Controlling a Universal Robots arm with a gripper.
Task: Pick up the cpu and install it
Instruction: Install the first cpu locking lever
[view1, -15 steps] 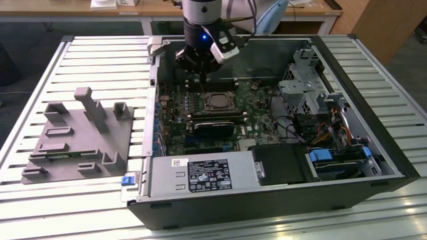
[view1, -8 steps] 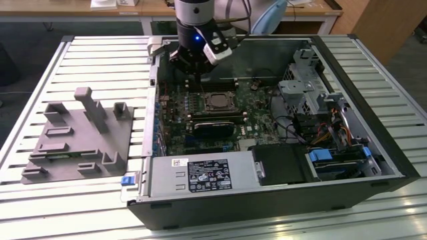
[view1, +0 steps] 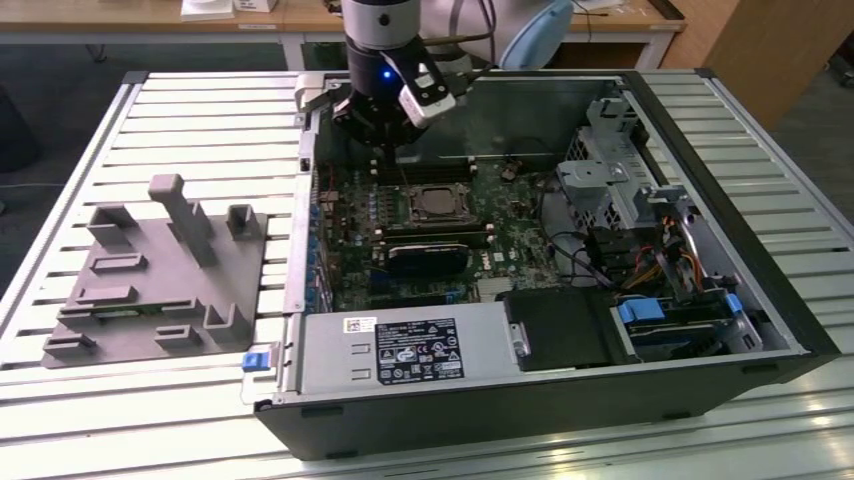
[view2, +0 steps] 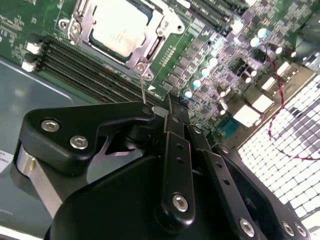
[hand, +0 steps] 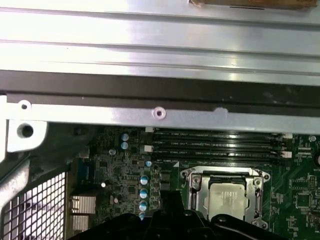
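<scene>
One cpu (view1: 434, 205), one computer case (view1: 694, 385), one grey tray (view1: 160, 270).

— Where does the arm (view1: 380, 30) stand in the exterior view?

— At the upper middle of the frame, coming straight down, its wrist dark with a small blue light and a pale camera block on the side.

— And the gripper (view1: 383, 150)?

— It points downward just below the wrist. In the second wrist view its black linkage with silver bolts fills the lower half, the fingers (view2: 172, 125) drawn close together.

Bright overhead light, glare on metal
</scene>
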